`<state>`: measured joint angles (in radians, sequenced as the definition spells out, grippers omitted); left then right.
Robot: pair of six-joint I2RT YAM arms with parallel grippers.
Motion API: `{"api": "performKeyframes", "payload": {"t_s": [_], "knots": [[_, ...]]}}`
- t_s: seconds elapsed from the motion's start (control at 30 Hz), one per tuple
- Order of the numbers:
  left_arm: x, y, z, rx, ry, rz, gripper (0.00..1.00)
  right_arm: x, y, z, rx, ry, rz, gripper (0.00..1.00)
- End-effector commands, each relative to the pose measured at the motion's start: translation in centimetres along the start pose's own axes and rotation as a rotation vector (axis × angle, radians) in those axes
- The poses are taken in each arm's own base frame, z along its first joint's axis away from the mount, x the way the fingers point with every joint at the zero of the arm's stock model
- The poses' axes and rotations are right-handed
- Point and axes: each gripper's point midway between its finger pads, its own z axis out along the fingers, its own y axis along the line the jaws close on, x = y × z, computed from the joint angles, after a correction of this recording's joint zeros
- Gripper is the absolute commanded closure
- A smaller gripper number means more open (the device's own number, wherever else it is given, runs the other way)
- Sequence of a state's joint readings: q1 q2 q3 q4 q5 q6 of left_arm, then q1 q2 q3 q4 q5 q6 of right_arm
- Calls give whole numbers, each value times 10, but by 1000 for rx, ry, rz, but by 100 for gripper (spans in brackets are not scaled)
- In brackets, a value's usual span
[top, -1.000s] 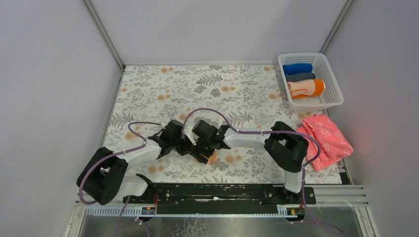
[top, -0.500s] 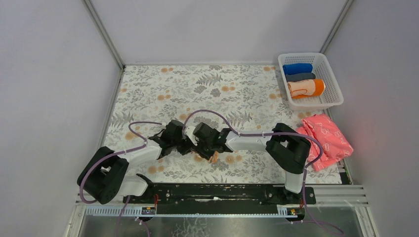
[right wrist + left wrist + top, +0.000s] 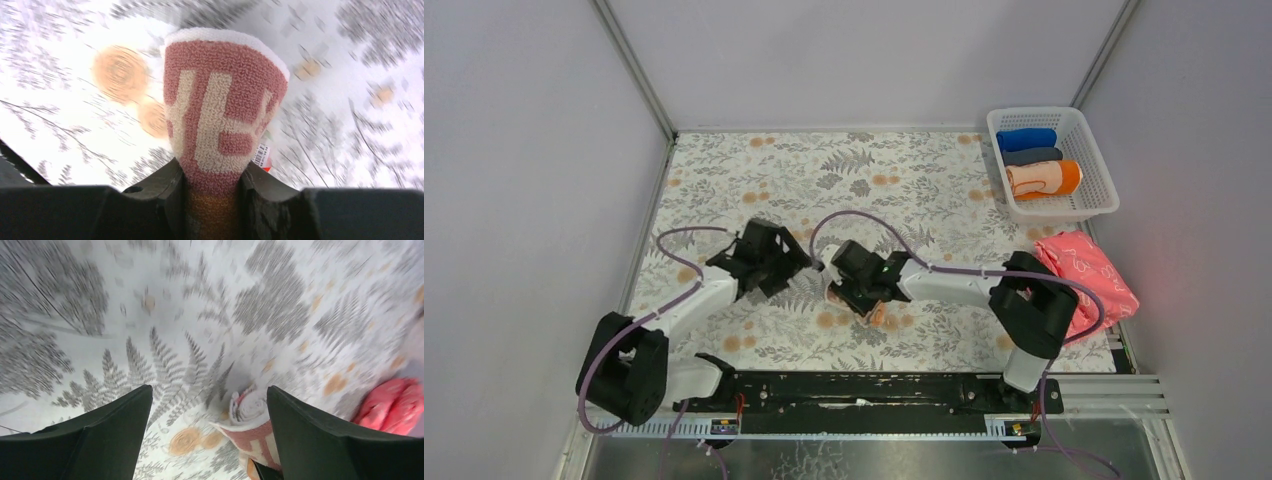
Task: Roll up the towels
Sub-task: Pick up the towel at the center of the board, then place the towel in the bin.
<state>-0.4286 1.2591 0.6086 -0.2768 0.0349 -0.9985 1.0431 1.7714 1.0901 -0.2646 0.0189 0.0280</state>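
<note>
Four rolled, I reckon: blue, grey and orange-bordered towel rolls [image 3: 1044,178] in the white plastic basket [image 3: 1036,112], peach lettered towel [image 3: 225,100] clamped in my right gripper [image 3: 215,181] awaiting stowing, left gripper [image 3: 208,391] spread empty.

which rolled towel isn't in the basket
The peach lettered roll, clamped in the right end effector. The blue roll, grey roll and orange-bordered roll all lie in the white basket.

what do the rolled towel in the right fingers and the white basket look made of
The rolled towel looks like terry cloth, matte: tiny loops show up close. The white basket is probably moulded plastic, smooth, with slotted walls; too small to be sure.
</note>
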Motion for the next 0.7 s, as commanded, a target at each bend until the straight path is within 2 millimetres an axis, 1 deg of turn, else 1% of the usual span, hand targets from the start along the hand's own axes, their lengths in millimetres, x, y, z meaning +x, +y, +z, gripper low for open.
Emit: {"api": "performKeyframes", "payload": {"t_s": [0.0,0.03,0.1,0.13,0.23,0.33,0.4,0.47,0.57,0.67], "knots": [[-61,-14,-32,4,-140,16,14,29,-44,-34,96,87,159,90],[-71,-11,-37,-4,-152,6,14,21,-52,-47,107,48,187,90],[-92,-7,-51,-10,-188,-4,13,20,-72,-62,137,38,256,91],[-102,-5,-59,-16,-208,-2,13,16,-83,-71,159,25,293,92],[-132,-6,-89,-36,-302,46,12,17,-128,-101,285,12,436,96],[-156,-10,-118,-71,-404,109,11,21,-177,-132,410,-17,607,97],[-167,-10,-131,-90,-459,148,10,26,-206,-148,456,-33,730,96],[-174,-11,-139,-103,-499,177,10,35,-235,-163,509,-41,846,96],[-179,-11,-143,-123,-518,229,9,50,-283,-190,642,-66,994,97],[-181,-9,-148,-162,-553,272,7,71,-328,-218,747,-136,1182,100]]}}
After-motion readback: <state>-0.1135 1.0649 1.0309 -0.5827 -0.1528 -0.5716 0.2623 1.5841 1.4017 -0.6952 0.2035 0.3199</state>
